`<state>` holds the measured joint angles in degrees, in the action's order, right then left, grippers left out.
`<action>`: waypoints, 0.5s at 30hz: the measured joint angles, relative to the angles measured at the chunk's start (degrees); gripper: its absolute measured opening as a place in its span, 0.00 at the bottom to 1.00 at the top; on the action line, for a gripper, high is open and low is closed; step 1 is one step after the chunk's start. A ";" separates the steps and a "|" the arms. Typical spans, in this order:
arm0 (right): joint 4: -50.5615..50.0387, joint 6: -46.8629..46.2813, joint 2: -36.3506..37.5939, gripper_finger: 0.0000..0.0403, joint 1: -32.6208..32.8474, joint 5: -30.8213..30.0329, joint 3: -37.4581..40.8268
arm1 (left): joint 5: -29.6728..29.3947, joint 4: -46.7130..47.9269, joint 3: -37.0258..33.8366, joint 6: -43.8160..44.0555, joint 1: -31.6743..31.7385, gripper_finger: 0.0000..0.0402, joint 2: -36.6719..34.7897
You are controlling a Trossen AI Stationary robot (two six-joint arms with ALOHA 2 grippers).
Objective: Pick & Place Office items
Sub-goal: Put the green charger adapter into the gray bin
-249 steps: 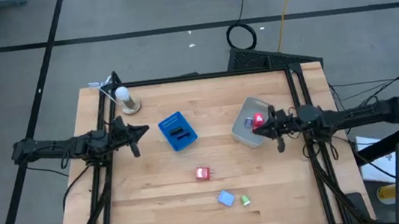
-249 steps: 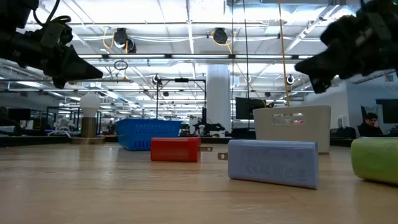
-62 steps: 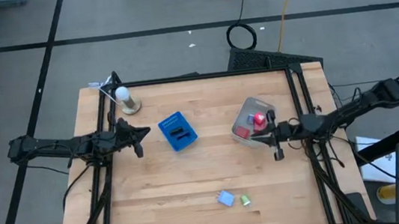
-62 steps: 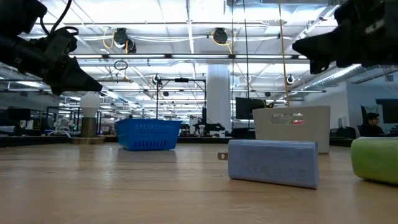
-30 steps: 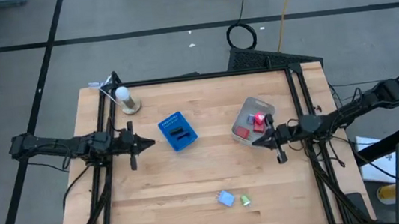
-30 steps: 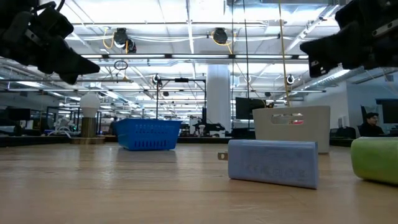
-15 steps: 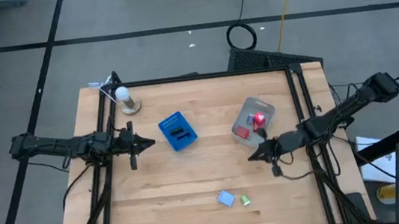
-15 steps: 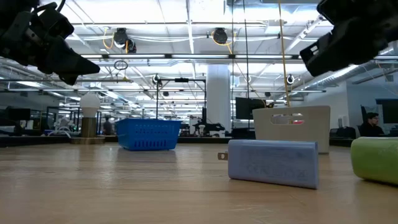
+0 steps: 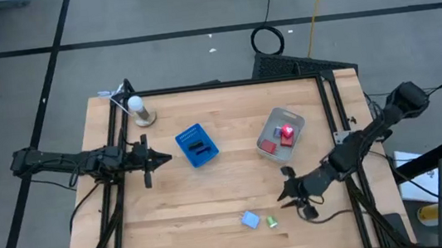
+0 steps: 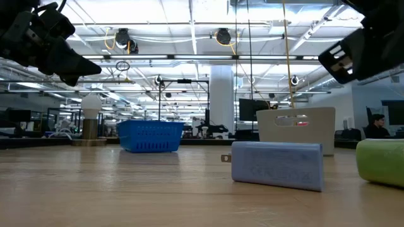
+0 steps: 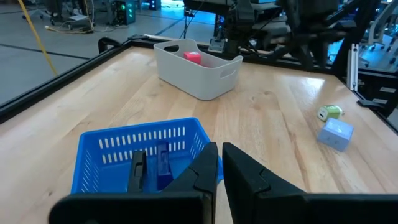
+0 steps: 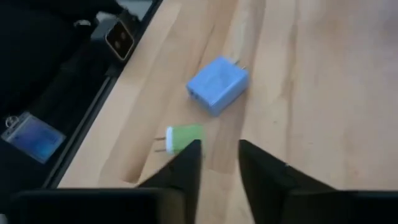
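The right end effector (image 9: 288,191) has swung away from the translucent grey plastic tub (image 9: 272,145), where it hovered a second ago, and now hangs over the near right part of the wooden table (image 9: 173,213), just beside the two loose pieces there. Its fingers, pressed together a moment earlier, now stand slightly parted and hold nothing. In the right wrist view the small green plug-shaped piece (image 12: 182,137) lies just ahead of the fingertips, with the light blue block-shaped piece (image 12: 217,84) a little beyond it; neither is touched.

Those two pieces, the light blue block-shaped piece (image 9: 250,219) and the small green plug-shaped piece (image 9: 271,222), lie near each other where they lay before. The small red block (image 9: 286,133) that rode in the right end effector earlier now rests inside the tub, next to a flat dark red piece (image 9: 269,146).

The left end effector (image 9: 168,157) waits unmoved beside the blue slotted plastic basket (image 9: 196,145), fingers closed and empty. Dark pieces (image 11: 147,168) lie inside that basket.
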<state>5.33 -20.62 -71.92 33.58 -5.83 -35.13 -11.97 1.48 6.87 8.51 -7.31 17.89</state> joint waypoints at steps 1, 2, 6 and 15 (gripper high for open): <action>0.20 -0.74 -1.56 0.31 0.69 -0.09 -0.67 | 0.00 0.02 0.00 0.25 0.00 0.06 0.00; 0.36 -1.28 -3.14 0.36 1.27 -0.09 -1.47 | -0.02 -0.01 0.00 0.59 -0.01 0.06 0.06; 0.45 -0.92 -9.11 0.55 2.76 -0.18 -5.14 | 0.00 0.00 0.00 0.66 0.00 0.06 0.09; 3.50 3.72 -15.50 0.83 3.21 -0.35 -8.64 | 0.10 0.02 0.00 1.31 0.00 0.06 0.09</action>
<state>8.83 -16.91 -87.41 36.80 -6.17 -43.77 -11.87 1.50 6.87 9.83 -7.31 17.98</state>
